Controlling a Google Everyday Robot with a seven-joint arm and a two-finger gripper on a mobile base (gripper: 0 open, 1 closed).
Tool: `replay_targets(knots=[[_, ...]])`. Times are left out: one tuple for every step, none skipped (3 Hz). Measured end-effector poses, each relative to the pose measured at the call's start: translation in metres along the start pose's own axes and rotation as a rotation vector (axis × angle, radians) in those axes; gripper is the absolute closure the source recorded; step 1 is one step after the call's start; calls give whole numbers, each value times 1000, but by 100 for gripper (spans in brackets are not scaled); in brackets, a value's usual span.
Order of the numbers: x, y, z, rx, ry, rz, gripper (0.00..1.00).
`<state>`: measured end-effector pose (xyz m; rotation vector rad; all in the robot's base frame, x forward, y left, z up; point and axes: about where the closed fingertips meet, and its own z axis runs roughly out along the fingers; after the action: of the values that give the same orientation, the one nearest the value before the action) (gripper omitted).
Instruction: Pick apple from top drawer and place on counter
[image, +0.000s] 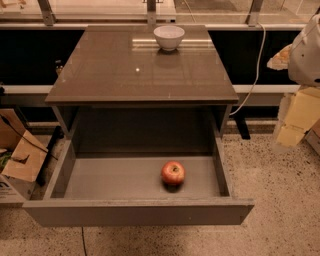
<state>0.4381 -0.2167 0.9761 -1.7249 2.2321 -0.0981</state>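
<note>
Gripper (296, 122): seen at the right edge of the camera view as pale yellow blocks under a white rounded housing, raised beside the cabinet's right side and well apart from the drawer's contents. It is wide open; nothing is visibly held.

Floor (280, 200): speckled light terrazzo, running under and around the cabinet.

Top drawer (135, 212): pulled fully out toward the camera. Flat plain front panel nearest, low side walls left and right, smooth grey floor inside.

Apple (173, 173): red with yellowish patches, stem dimple facing up. It rests on the drawer floor, right of centre and nearer the front panel than the back, touching no wall. It casts a small shadow toward the front.

Cardboard box (20, 160): torn and open, standing on the floor to the left of the drawer.

Cabinet opening: dark recess behind the drawer, directly under the top.

Worktop (125, 75): glossy dark-brown rectangle, reflective, wider than the drawer beneath.

White bowl (169, 37): upright at the far edge of the worktop, slightly right of centre, its reflection showing on the surface just in front.

White cable (257, 65): hangs down behind the cabinet's right rear corner.
</note>
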Motion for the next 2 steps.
replay_targets(knots=[[0,0,-1,3,-2,1,0],[1,0,9,-2,-44,27,0]])
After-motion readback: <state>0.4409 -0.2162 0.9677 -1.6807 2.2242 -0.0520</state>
